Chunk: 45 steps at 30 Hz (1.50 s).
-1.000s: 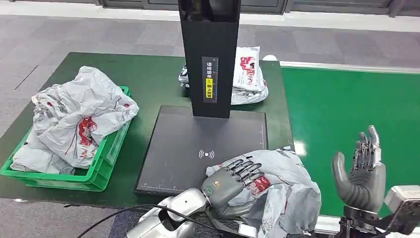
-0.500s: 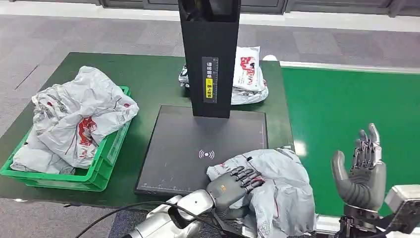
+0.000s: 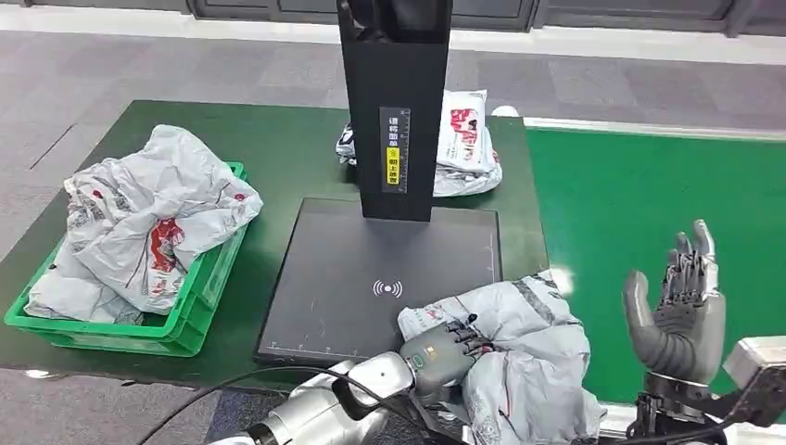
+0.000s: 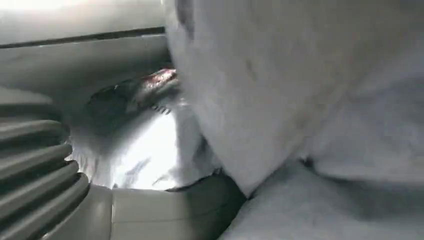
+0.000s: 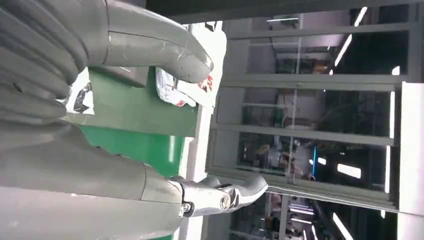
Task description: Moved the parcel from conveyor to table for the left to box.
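A dark green tabletop adjoins the bright conveyor. In the head view the parcel lies at the near tabletop edge, beside the scanner pad; the left hand grips its left side, while the right hand stands upright, fingers spread, holding nothing. The left wrist view shows crumpled parcel plastic pressed close; the right wrist view shows the spread thumb and fingers.

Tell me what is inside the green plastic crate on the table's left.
The green plastic crate holds crumpled grey plastic parcel bags with red print, heaped above its rim. Anything beneath them, and the crate's floor, is covered.
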{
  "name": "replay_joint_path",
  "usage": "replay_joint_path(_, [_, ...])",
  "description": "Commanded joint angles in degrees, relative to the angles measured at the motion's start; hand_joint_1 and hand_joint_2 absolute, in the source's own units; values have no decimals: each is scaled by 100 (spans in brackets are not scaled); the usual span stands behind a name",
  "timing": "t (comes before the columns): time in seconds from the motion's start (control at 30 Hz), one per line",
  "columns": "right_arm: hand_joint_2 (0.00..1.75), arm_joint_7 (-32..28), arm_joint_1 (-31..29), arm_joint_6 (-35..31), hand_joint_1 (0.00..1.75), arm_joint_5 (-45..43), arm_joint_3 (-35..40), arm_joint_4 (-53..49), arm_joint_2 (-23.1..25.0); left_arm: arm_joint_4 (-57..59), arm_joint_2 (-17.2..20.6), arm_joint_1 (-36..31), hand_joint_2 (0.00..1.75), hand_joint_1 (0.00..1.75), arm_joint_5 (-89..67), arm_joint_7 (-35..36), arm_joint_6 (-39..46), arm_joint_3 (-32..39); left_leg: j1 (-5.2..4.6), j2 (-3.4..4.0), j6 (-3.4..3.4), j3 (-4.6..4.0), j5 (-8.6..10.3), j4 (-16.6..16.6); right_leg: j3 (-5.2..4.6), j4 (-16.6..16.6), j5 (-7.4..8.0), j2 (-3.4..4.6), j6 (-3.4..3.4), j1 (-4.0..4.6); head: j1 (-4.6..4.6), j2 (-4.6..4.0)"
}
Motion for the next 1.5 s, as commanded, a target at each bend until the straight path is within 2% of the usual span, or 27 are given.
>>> replay_joint_path(0.03, [175,41,-139,-30,0,-20,55,344,-80,478,178,-117,175,175,67,210,18,111,7,16,-3,-2,14,-13,-4,-18,23,28,-6,7,0,0])
replay_joint_path(0.13, [175,43,-129,-41,0,-23,46,333,-73,422,173,-85,175,175,97,274,89,184,4,16,-4,5,11,-11,0,-13,18,26,-4,4,0,0])
replay_joint_path(0.4, [175,79,-59,-65,0,-25,43,248,-49,-299,267,145,175,175,467,537,414,999,5,22,-8,11,11,-12,1,-12,21,31,-8,5,0,0])
replay_joint_path(0.67, [175,163,-37,-98,0,-20,5,177,-2,-1065,277,401,175,175,1732,119,539,1978,8,20,-10,7,8,-4,-4,-6,18,28,-12,8,0,0])
replay_joint_path(0.77, [175,177,56,-143,0,-19,-33,72,17,-1796,371,564,175,175,2656,-134,612,2569,7,17,-15,46,31,-11,-20,-7,26,27,-14,7,0,0])
replay_joint_path(0.87, [175,176,124,-169,0,-27,-80,25,25,-2296,486,653,175,175,3271,-244,483,2928,8,17,-14,38,30,-6,-25,-1,24,30,-14,8,0,0])
replay_joint_path(1.1, [175,171,128,-191,0,-25,-92,33,34,-2373,469,701,175,175,3352,-264,516,2963,10,8,-12,21,34,-8,-41,-5,27,22,-13,9,0,0])
replay_joint_path(1.5, [175,-26,637,-246,0,-94,-549,-264,157,-4565,826,1274,175,175,4130,-546,928,4720,8,22,-13,13,26,-5,-58,2,23,34,-15,8,0,0])
